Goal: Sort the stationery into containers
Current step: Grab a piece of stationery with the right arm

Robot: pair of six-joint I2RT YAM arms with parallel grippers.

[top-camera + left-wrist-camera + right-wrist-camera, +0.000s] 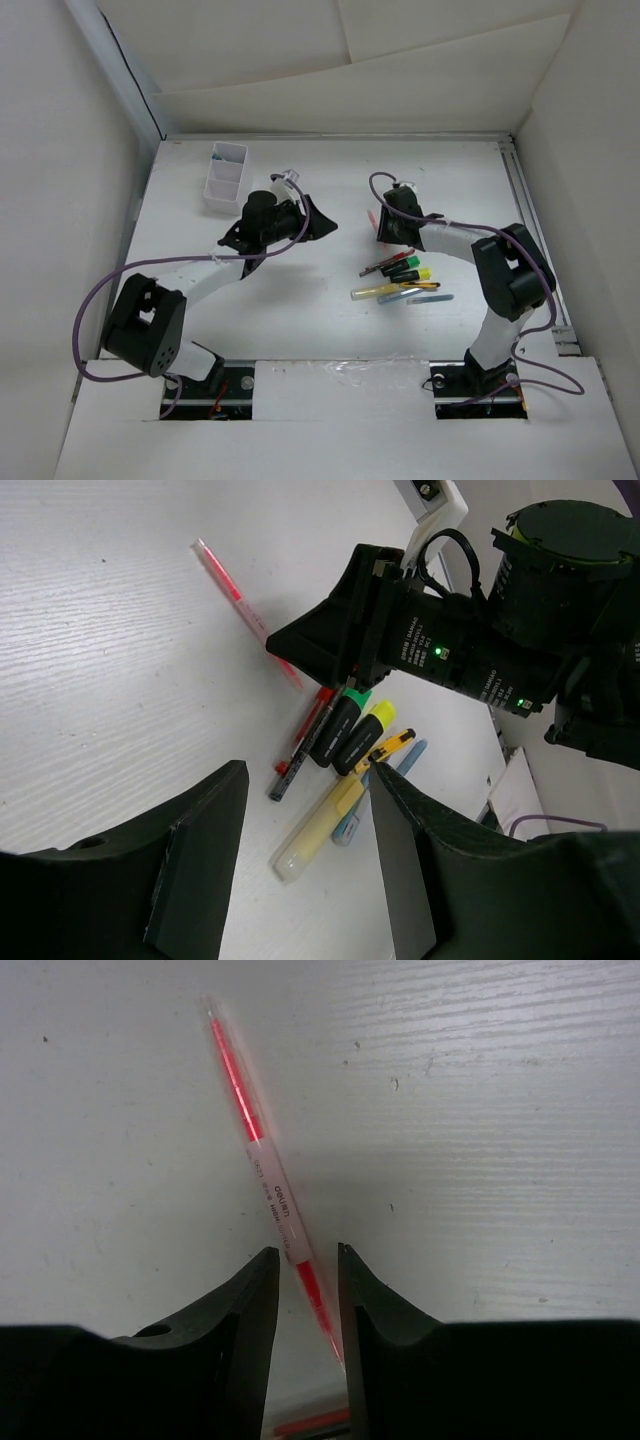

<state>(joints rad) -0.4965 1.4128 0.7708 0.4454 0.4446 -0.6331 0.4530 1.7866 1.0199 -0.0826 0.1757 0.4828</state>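
- red pen (262, 1165) is the piece in hand. it lies flat on the table (500, 1110), just above the other stationery at centre right of the overhead frame.
- your right gripper (308, 1260) sits low over the pen's lower end, one finger on each side. the jaws stand narrowly apart and a sliver of table shows beside the pen, so i judge it not yet clamped.
- the step is the pick of this pen. next you need to close fully, lift it clear, and carry it to the white compartment box (212, 182) in the upper left of the overhead frame, well apart from here.
- the grip falls near one end, so the pen may droop or swing as you lift.
- your right arm reaches forward with its wrist pitched down at the table.
- your left gripper (305, 810) hovers between box and pen. its jaws are wide apart and hold nothing, and it points toward the right one.
- the pile (400, 282) of markers and pens lies loose at centre right. the box has a small blue-green item in its top compartment.
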